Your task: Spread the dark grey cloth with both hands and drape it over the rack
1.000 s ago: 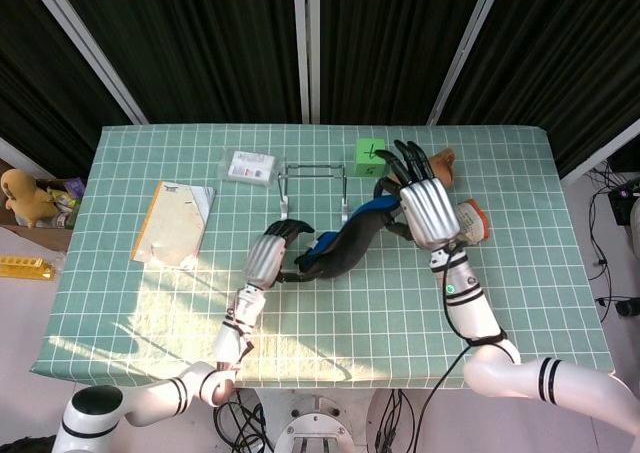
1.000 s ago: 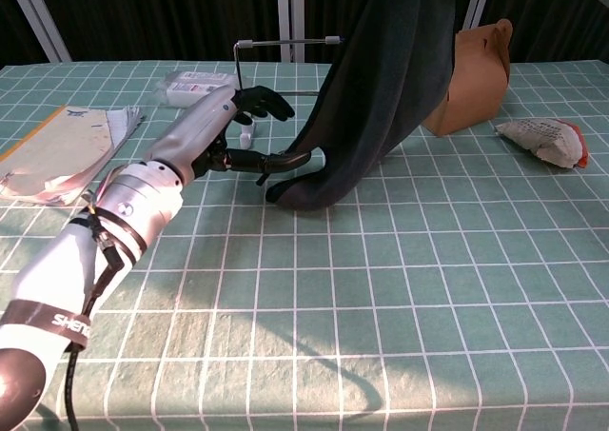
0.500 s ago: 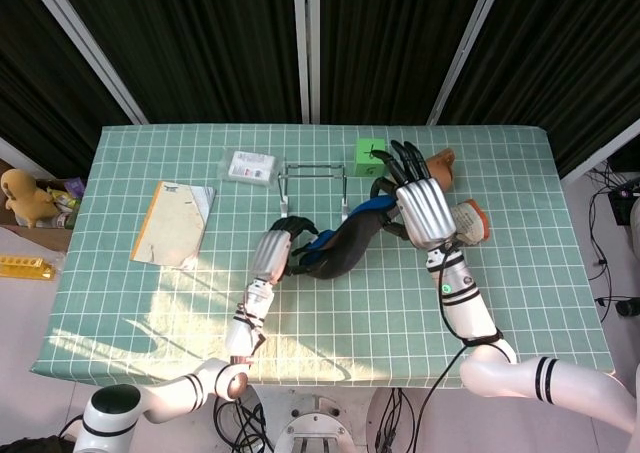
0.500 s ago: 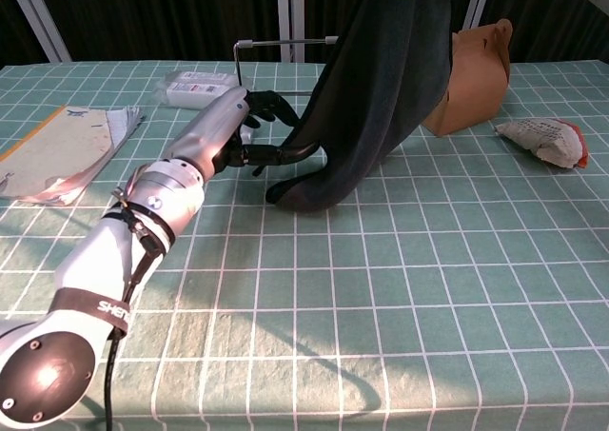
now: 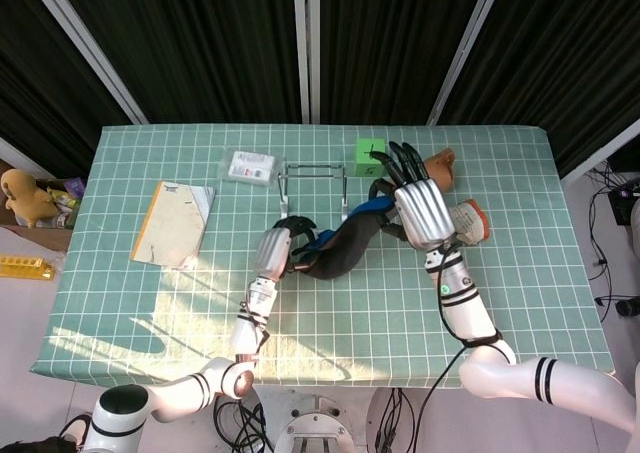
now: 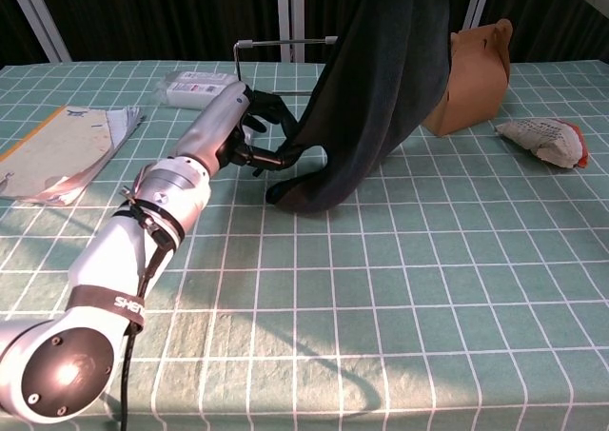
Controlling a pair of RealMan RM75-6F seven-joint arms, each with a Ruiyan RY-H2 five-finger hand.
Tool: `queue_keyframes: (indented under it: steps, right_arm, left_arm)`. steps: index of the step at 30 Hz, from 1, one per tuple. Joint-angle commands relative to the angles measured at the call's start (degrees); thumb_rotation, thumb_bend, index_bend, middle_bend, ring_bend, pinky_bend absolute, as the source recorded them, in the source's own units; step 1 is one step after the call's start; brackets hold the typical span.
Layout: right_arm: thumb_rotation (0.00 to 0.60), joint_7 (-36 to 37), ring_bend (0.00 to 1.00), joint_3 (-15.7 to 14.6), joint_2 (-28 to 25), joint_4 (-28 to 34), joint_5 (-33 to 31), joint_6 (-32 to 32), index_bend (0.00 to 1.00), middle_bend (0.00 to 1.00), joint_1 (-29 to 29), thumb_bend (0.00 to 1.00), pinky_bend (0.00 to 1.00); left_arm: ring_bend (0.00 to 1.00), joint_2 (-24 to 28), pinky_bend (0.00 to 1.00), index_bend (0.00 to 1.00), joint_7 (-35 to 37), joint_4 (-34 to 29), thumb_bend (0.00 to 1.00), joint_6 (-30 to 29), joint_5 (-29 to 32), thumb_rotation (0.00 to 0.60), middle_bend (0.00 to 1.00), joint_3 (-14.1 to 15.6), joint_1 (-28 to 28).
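Right hand (image 5: 420, 211) holds the cloth (image 6: 381, 88) up high, just in front of the rack (image 6: 285, 43). Left hand (image 6: 257, 136) pinches its low edge. Cloth not spread yet, not on rack. Most of the job's left, I think.

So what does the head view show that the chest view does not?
Only the head view shows the right hand holding the dark grey cloth up, and the green cube. Only the chest view shows the cloth's lower end touching the table. Both show the left hand at the cloth's edge, the rack and the booklet.
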State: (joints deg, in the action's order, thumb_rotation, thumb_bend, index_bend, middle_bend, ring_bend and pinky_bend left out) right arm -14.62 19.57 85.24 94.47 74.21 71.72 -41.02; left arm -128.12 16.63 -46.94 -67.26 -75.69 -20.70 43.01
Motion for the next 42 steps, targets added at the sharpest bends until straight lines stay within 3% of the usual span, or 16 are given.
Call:
queue_keyframes:
  steps: [1, 10, 20, 42]
  right_arm:
    - [0.600, 0.0, 0.00, -0.1, -0.1, 0.0, 0.0, 0.1, 1.00, 0.16, 0.1, 0.53, 0.00]
    - [0.600, 0.1, 0.00, 0.0, -0.2, 0.0, -0.1, 0.2, 1.00, 0.16, 0.0, 0.53, 0.00]
    - [0.600, 0.6, 0.00, -0.2, -0.5, 0.1, 0.1, 0.7, 1.00, 0.16, 0.3, 0.53, 0.00]
    - [0.600, 9.4, 0.00, -1.0, 1.5, -0.1, -1.3, -0.4, 1.00, 0.16, 1.9, 0.53, 0.00]
  left_arm:
    - [0.30, -0.1, 0.30, 0.67, 2.2, -0.1, 0.35, -0.5, 0.4, 0.600, 0.39, -0.7, -0.2]
    - [0.35, 0.8, 0.35, 0.85, 3.7, -2.0, 0.48, -1.9, 0.8, 0.600, 0.47, -1.0, -1.2]
    - [0.35, 5.5, 0.35, 0.86, 0.8, -9.1, 0.49, -4.8, 0.4, 0.600, 0.48, 0.3, -4.7]
    - [0.38, 23.2, 0.43, 0.89, -13.2, -33.1, 0.52, -8.1, -0.5, 0.600, 0.52, 1.3, -9.5]
